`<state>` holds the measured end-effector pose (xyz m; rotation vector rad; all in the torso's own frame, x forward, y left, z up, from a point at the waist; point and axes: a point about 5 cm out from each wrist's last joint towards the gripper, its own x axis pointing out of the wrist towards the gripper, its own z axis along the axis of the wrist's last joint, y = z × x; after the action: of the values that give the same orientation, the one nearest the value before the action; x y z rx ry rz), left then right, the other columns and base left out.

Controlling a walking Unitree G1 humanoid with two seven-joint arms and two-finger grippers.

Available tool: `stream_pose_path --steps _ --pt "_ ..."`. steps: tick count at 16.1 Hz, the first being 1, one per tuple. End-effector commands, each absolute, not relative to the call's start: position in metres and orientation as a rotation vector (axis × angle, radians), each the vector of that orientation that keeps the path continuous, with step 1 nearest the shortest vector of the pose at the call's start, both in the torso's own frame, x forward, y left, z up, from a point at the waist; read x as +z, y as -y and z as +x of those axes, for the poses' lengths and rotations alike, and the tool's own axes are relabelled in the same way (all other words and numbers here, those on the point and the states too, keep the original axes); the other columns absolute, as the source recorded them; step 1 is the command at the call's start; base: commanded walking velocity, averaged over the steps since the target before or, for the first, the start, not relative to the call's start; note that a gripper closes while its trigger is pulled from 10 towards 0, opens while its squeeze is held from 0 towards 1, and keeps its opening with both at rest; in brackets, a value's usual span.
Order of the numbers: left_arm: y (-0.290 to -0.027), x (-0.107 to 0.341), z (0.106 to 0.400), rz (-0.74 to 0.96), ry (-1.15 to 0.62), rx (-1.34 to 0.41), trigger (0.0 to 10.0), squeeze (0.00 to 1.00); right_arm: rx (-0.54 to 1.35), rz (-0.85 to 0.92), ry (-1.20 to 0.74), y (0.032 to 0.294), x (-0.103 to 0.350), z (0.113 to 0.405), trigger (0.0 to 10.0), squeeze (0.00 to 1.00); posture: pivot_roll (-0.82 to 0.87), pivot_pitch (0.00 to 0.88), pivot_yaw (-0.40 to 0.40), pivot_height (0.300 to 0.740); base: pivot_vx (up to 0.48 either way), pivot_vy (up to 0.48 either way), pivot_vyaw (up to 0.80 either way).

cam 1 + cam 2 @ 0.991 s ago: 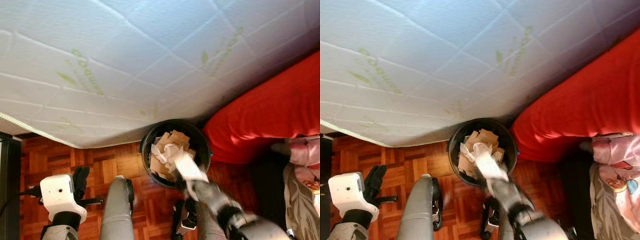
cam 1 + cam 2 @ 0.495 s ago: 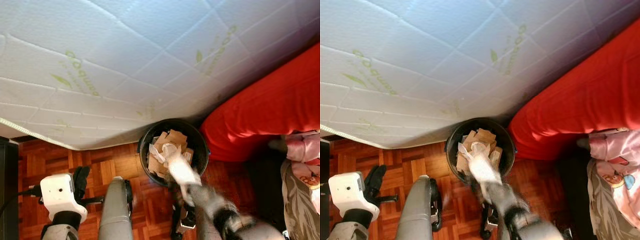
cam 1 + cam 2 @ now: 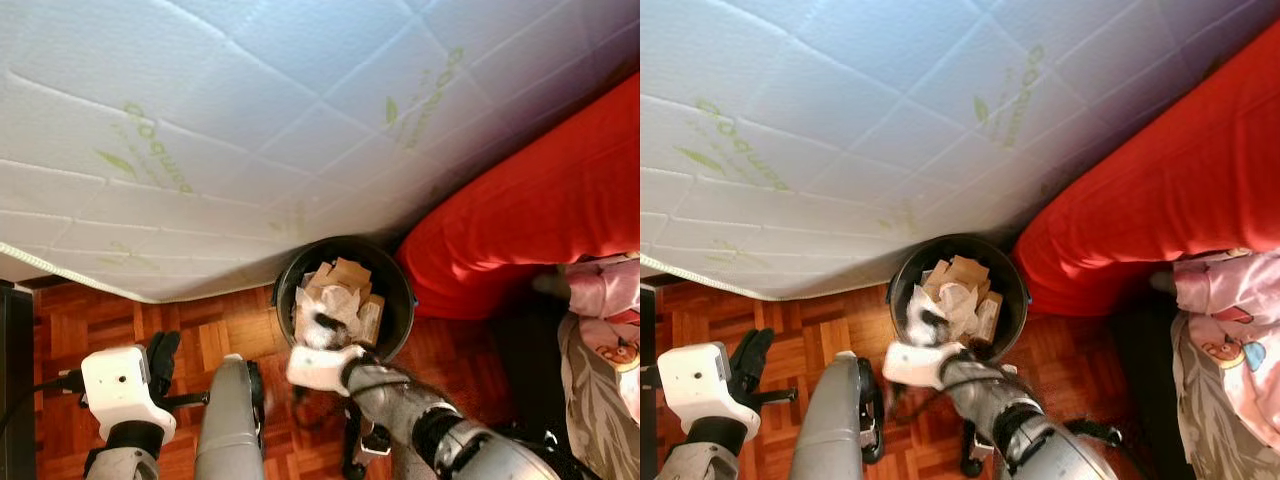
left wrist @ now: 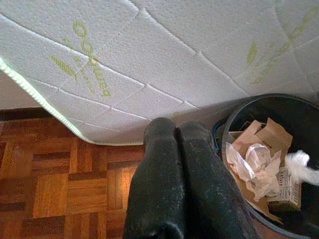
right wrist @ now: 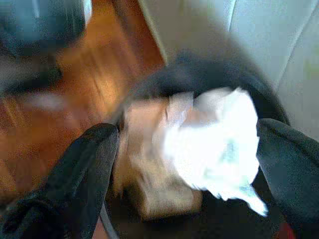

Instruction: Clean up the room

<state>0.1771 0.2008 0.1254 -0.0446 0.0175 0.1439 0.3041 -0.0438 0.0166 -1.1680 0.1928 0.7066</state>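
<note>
A round black plastic waste bin (image 3: 400,285), packed with torn brown cardboard pieces (image 3: 345,275) and crumpled white paper (image 4: 256,167), stands on the reddish-brown parquet floor (image 3: 100,325), tucked against the near edge of a white quilted mattress (image 3: 250,130) printed with green leaf marks. To the bin's right, a bright red cushion (image 3: 530,215) lies beside it, and a piece of pink printed clothing (image 3: 605,295) lies at the far right edge of the scene.

The robot's right tool (image 5: 187,164) hangs over the near rim of the bin, its two black fingers (image 5: 82,174) spread wide with a crumpled white tissue between them; the wrist view, blurred, looks down through the gap onto the white paper and cardboard inside the bin. From the head camera the right arm's white wrist housing (image 3: 318,367) sits at the bin's near edge.

The left tool (image 4: 177,149) is low at the left, above the parquet and well apart from the bin, its two black fingers pressed together and holding nothing. Its wrist view takes in the mattress corner, the floor and the bin off to one side. The white camera block (image 3: 118,385) on the left wrist shows at the near left of the scene.
</note>
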Motion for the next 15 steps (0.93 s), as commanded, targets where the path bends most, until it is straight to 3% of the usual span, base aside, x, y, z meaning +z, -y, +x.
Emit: stream_pose_path --steps 1,2,4,6,7,8,9,11,12,14,15 --pt "-0.202 0.12 0.17 -0.045 -0.051 0.161 10.0 0.0 0.698 -1.232 -0.229 0.053 0.006 0.298 10.0 0.0 0.35 0.535 -0.116 0.641 0.0 0.0 0.0" --pt "-0.202 0.12 0.17 -0.047 -0.051 0.161 10.0 0.0 0.682 -1.355 -0.141 0.053 0.009 0.301 10.0 0.0 0.35 0.538 -0.119 0.641 0.0 0.0 0.0" --pt "-0.202 0.12 0.17 -0.047 -0.051 0.163 10.0 0.0 0.694 -1.427 -0.145 0.058 0.006 0.3 10.0 0.0 0.35 0.536 -0.122 0.641 0.0 0.0 0.0" --pt "-0.202 0.12 0.171 -0.047 -0.05 0.163 10.0 0.0 0.73 -1.127 -0.527 0.073 -0.019 0.28 10.0 0.0 0.35 0.536 -0.122 0.641 0.0 0.0 0.0" --pt "-0.202 0.12 0.171 -0.047 -0.05 0.163 10.0 0.0 0.703 -1.083 -0.515 0.072 -0.017 0.282 10.0 0.0 0.35 0.536 -0.122 0.641 0.0 0.0 0.0" --pt "-0.202 0.12 0.171 -0.047 -0.049 0.164 10.0 0.0 0.642 -1.341 -0.17 0.061 0.006 0.3 10.0 0.0 0.35 0.531 -0.115 0.641 0.0 0.0 0.0" --pt "-0.202 0.12 0.171 -0.046 -0.048 0.165 10.0 0.0 0.637 -1.4 -0.106 0.059 0.01 0.302 10.0 0.0 0.35 0.531 -0.115 0.641 0.0 0.0 0.0" --pt "-0.203 0.12 0.17 -0.045 -0.049 0.165 10.0 0.0 0.78 -1.389 -0.322 0.065 0.001 0.299 10.0 0.0 0.35 0.528 -0.12 0.641 0.0 0.0 0.0" --pt "-0.203 0.12 0.17 -0.046 -0.049 0.164 10.0 0.0 0.734 -1.158 -0.419 0.064 0.0 0.297 10.0 0.0 0.35 0.529 -0.12 0.641 0.0 0.0 0.0" --pt "-0.202 0.12 0.171 -0.047 -0.049 0.164 10.0 0.0 0.578 -1.269 -0.194 0.064 0.023 0.317 10.0 0.0 0.35 0.532 -0.121 0.641 0.0 0.0 0.0" --pt "-0.202 0.12 0.171 -0.048 -0.05 0.162 10.0 0.0 0.586 -1.35 -0.126 0.06 0.031 0.322 10.0 0.0 0.34 0.542 -0.119 0.641 0.0 0.0 0.0"
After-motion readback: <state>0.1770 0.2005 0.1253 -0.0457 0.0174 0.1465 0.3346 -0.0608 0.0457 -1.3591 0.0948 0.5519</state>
